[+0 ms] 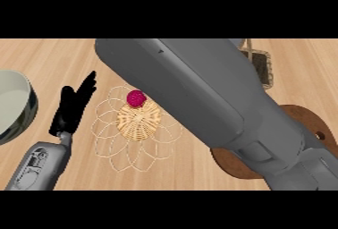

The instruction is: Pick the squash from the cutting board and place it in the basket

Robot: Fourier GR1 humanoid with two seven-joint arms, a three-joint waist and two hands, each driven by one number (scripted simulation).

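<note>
A wire basket (pixel 109 134) with a woven straw base (pixel 139 123) stands at the centre left of the counter. A small magenta rounded item (pixel 136 98) lies in it at the far side of the base. The brown round cutting board (pixel 305 120) lies at the right, mostly hidden under my right forearm (pixel 198 98); nothing shows on its visible part. That forearm crosses the view from lower right to upper left, close to the camera, and its hand does not show. My left hand (pixel 71 107) stands open, fingers up, just left of the basket.
A grey-green bowl (pixel 14 105) sits at the left edge. A dark wire holder (pixel 262 62) stands at the far right behind the forearm. Bare wooden counter shows in front of the basket and at the far left.
</note>
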